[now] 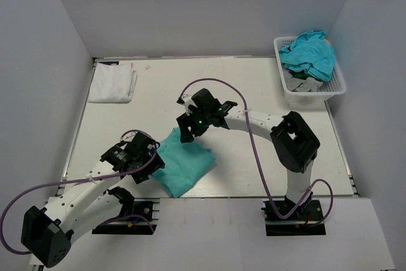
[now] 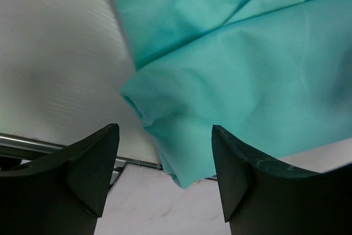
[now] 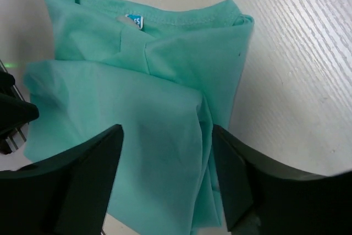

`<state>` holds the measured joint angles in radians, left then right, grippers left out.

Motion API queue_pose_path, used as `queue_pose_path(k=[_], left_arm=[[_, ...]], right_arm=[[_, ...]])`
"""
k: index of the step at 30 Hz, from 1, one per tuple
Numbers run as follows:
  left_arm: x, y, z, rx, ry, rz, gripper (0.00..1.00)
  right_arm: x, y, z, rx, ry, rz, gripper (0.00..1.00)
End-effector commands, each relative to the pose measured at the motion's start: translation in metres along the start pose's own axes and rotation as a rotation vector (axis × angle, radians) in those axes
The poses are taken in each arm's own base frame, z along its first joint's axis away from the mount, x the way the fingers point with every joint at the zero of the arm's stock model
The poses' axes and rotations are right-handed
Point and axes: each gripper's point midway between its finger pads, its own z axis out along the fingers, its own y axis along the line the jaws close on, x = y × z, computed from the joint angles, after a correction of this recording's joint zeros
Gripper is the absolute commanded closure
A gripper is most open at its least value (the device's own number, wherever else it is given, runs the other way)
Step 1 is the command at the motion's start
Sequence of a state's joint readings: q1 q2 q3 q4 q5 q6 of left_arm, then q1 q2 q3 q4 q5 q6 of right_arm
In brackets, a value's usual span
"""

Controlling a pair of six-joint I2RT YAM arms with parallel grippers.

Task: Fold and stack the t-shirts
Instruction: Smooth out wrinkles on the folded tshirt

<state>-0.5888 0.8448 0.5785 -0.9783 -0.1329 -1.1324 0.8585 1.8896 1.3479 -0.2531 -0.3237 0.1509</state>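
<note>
A mint green t-shirt (image 1: 186, 164) lies folded on the table near the front edge. It fills the left wrist view (image 2: 242, 64) and the right wrist view (image 3: 159, 114), collar and label at the top there. My left gripper (image 1: 151, 163) is open at the shirt's left edge, a corner of cloth between its fingers (image 2: 93, 163). My right gripper (image 1: 188, 132) is open just above the shirt's far corner, its fingers (image 3: 88, 174) spread over the cloth. A folded white t-shirt (image 1: 113, 82) lies at the back left. Turquoise-blue (image 1: 311, 54) and grey (image 1: 304, 82) t-shirts sit in the basket.
A white lattice basket (image 1: 337, 85) stands at the back right by the wall. Grey walls close in the table on three sides. The table's front edge and metal rail (image 2: 33, 146) run just below the green shirt.
</note>
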Motion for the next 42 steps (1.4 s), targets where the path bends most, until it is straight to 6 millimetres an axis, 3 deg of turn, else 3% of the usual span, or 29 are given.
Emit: queue_pose_path(k=[1,3,5,9,12,16,22,24,28,31,32,35,39,42], left_arm=[[-0.005,0.002,0.007,0.015,-0.048,-0.052,0.22],[-0.004,0.003,0.013,0.026,-0.053,-0.054,0.25],[-0.003,-0.002,0.019,0.046,-0.050,-0.056,0.29],[-0.006,0.000,0.028,0.017,-0.062,-0.053,0.46],[-0.012,-0.002,0.025,0.005,-0.086,-0.063,0.57],[-0.016,0.001,0.024,-0.002,-0.112,-0.073,0.56],[-0.015,0.021,0.022,-0.084,-0.119,-0.113,0.39],[-0.014,0.027,0.025,-0.097,-0.125,-0.111,0.39],[-0.027,0.013,0.030,-0.046,-0.186,-0.126,0.52],[-0.036,0.005,0.029,-0.044,-0.210,-0.129,0.79],[-0.039,0.004,0.029,-0.051,-0.222,-0.129,0.97],[-0.046,0.000,0.026,-0.075,-0.241,-0.125,1.00],[-0.051,-0.014,0.019,-0.035,-0.241,-0.047,1.00],[-0.053,-0.029,0.004,0.056,-0.244,-0.018,1.00]], right_arm=[[-0.019,0.004,0.005,-0.007,-0.025,-0.008,0.32],[-0.013,0.001,0.011,-0.003,-0.012,0.001,0.41],[-0.009,0.001,0.013,-0.001,-0.007,0.008,0.44],[-0.002,-0.003,0.017,0.013,0.011,0.020,0.55],[0.001,-0.005,0.022,0.013,0.018,0.026,0.57],[0.000,-0.005,0.024,0.014,0.021,0.029,0.62],[0.006,-0.008,0.032,0.008,0.044,0.039,0.60],[0.007,-0.007,0.033,0.004,0.045,0.044,0.61],[0.009,-0.009,0.033,0.015,0.029,0.063,0.76],[0.010,-0.010,0.029,0.031,0.012,0.068,0.84],[0.011,-0.012,0.028,0.037,0.013,0.070,0.87],[0.010,-0.012,0.023,0.051,0.001,0.064,1.00],[0.003,-0.013,0.011,0.074,-0.035,0.052,1.00],[-0.012,-0.004,-0.011,0.078,-0.087,0.026,1.00]])
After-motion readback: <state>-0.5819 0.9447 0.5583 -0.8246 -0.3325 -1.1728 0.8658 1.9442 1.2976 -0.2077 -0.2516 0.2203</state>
